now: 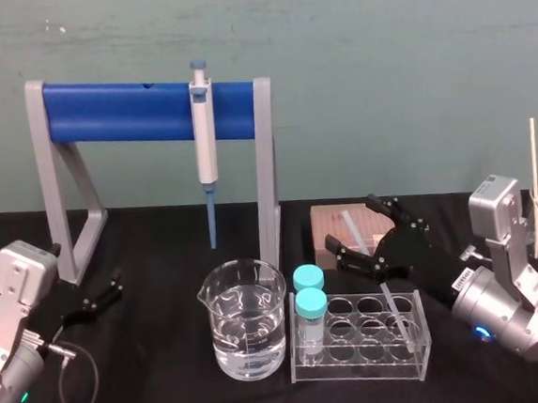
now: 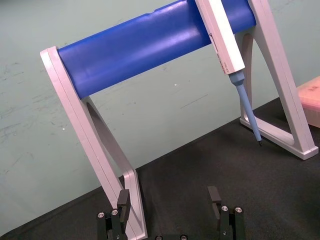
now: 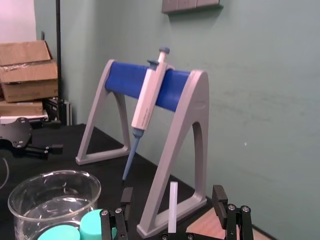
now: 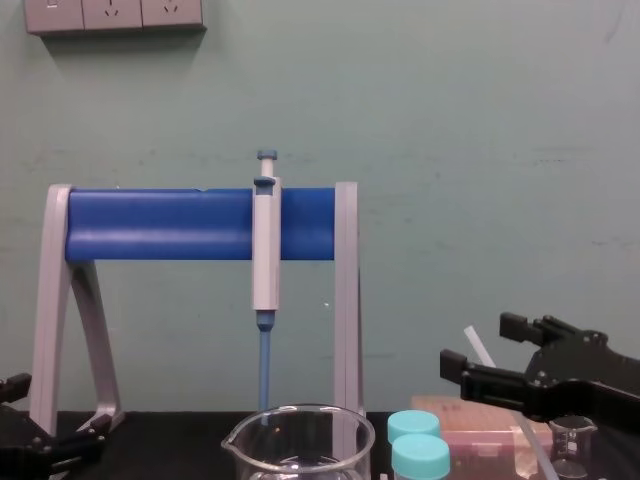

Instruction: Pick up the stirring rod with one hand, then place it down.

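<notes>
Stirring rod (image 1: pixel 398 320) leans tilted in the tube rack (image 1: pixel 359 370). Your right gripper (image 1: pixel 352 222) reaches in level behind the rack, fingers spread wide, straddling the rod's upper part without gripping it. Left gripper (image 1: pixel 101 296) sits well left of the rack, fingers apart, empty.

White stirring rod (image 3: pixel 172 206), blue stand bar (image 1: pixel 120 111)

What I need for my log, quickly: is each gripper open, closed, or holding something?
Left gripper: open, empty.
Right gripper: open around the rod, not gripping it.
</notes>
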Robot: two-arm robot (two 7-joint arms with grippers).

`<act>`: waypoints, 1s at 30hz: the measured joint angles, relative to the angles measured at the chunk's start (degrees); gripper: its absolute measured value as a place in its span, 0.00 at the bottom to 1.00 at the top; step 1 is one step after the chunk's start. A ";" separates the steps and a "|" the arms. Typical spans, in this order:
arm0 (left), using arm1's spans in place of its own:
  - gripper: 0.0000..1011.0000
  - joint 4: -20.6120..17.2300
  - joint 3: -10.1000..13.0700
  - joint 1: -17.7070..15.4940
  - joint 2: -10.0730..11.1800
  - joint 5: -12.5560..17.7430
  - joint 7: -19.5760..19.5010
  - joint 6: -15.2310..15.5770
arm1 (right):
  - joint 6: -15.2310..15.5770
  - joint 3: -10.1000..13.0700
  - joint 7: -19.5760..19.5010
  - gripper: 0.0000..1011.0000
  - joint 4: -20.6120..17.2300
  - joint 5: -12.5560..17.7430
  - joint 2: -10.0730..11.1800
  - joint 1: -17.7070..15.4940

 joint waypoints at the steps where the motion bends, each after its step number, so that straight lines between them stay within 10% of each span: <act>1: 0.99 0.00 0.00 0.00 0.00 0.00 0.00 0.00 | 0.31 0.02 0.11 0.99 0.20 0.00 -0.11 0.11; 30: 0.99 0.00 0.00 0.00 0.00 0.00 0.00 0.00 | 4.18 1.57 1.64 0.99 2.95 -1.53 -1.80 0.80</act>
